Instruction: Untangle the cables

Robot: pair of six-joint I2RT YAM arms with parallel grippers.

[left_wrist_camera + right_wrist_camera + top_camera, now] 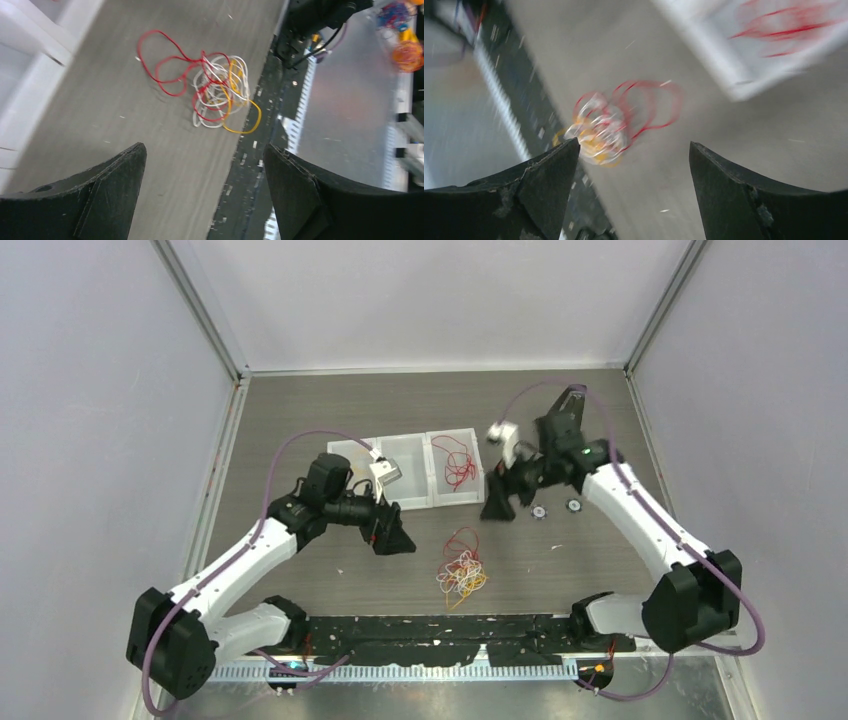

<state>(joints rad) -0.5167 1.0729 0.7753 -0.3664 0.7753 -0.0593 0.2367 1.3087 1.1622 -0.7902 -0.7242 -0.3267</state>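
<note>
Located left gripper (395, 538) just off the near edge of the white, three-compartment plastic tray (428, 472), near the middle of its length. Fingers spread wide, nothing between them.

Noted a single thin red cable (458, 465) coiled loose in the tray's right compartment, apart from the rest.

Located the main bunch of thin red, white and yellow-orange looping cables (462, 572) on the bare table on the near side of the tray, below its right compartment and clear of the rim. Knotted: white and yellow loops packed tight at the end away from the tray, red loops trailing toward it.

Located right gripper (500, 508) just beside the tray's right end, fingers spread wide, empty. Right wrist view blurred; no finer detail there.

Judged risks:
- Pinching several strands at once in the packed white-yellow core; likely to lift the whole bunch, not one cable.
- Pulling crossed loops from both sides; likely to tighten the knot.
- Dragging the bunch away from the tray onto the black perforated strip (450, 625); possible snag.
- Clipping the tray's rim with either gripper, both close to it; possible shift of the tray.
</note>
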